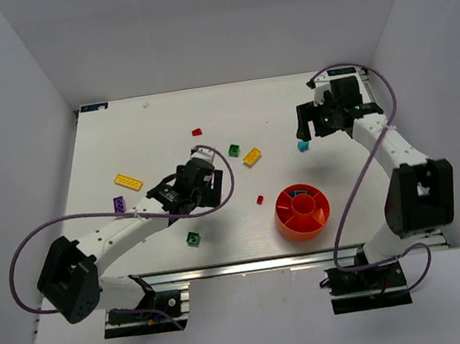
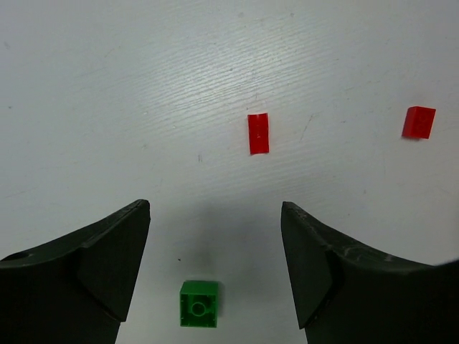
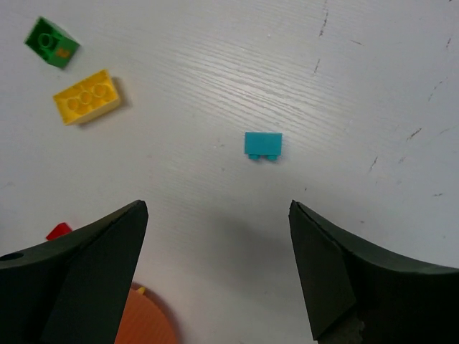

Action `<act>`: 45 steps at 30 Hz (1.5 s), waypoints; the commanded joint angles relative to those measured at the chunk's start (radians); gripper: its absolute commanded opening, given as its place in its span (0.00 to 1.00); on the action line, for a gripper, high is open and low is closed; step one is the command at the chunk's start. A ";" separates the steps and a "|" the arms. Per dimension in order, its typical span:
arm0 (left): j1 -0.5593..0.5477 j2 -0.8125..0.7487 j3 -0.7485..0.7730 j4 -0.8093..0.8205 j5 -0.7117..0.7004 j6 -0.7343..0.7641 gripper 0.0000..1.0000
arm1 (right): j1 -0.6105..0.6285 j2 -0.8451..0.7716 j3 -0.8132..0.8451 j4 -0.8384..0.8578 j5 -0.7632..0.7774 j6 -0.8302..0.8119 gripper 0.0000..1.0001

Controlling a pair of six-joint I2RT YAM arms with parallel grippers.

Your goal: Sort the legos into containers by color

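The round orange-red tray [image 1: 285, 220] stands at the front right; its rim shows in the right wrist view [image 3: 147, 326]. My left gripper [image 1: 190, 190] is open and empty over the table's middle. In its wrist view [image 2: 215, 208] a green brick [image 2: 199, 304] lies on the table between the open jaws, with two red pieces [image 2: 258, 133] [image 2: 419, 122] beyond. My right gripper [image 1: 325, 117] is open and empty at the back right [image 3: 216, 204]. A cyan brick [image 3: 262, 145] [image 1: 302, 145] lies ahead of its fingertips, untouched.
Loose on the table are a yellow brick [image 1: 252, 156] [image 3: 86, 96], a green brick [image 1: 234, 150] [image 3: 50, 42], red pieces [image 1: 197, 131] [image 1: 260, 199], a yellow plate [image 1: 128, 182], a purple brick [image 1: 120, 204] and a green brick [image 1: 193, 239]. White walls enclose the table.
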 commanded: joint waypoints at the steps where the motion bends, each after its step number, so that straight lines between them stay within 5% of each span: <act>1: 0.001 -0.143 -0.045 0.059 -0.019 0.085 0.84 | -0.013 0.113 0.113 -0.088 0.019 -0.043 0.86; 6: 0.001 -0.319 -0.136 0.123 -0.024 0.136 0.93 | -0.014 0.250 0.199 -0.144 0.010 -0.093 0.87; 12: 0.001 -0.427 -0.169 0.166 -0.037 0.164 0.92 | -0.011 0.252 0.198 -0.111 -0.045 -0.113 0.82; 15: 0.001 -0.415 -0.171 0.165 -0.010 0.162 0.83 | -0.013 0.203 0.175 -0.092 -0.075 -0.127 0.81; 20: 0.001 -0.361 -0.156 0.151 0.016 0.161 0.53 | -0.019 0.114 0.116 -0.059 -0.173 -0.153 0.81; 23: 0.001 -0.352 -0.160 0.160 0.048 0.167 0.49 | -0.025 0.043 0.073 -0.040 -0.239 -0.160 0.81; 25: 0.001 -0.350 -0.166 0.169 0.061 0.170 0.49 | -0.036 -0.002 0.057 -0.040 -0.286 -0.150 0.79; 30: 0.001 -0.318 -0.160 0.160 0.061 0.171 0.77 | -0.060 -0.074 0.014 -0.033 -0.361 -0.146 0.70; 39: 0.001 -0.287 -0.168 0.166 0.059 0.174 0.79 | -0.107 -0.106 -0.052 -0.003 -0.483 -0.161 0.64; 45: 0.001 -0.264 -0.182 0.199 0.140 0.184 0.71 | -0.142 -0.152 -0.101 0.003 -0.536 -0.201 0.63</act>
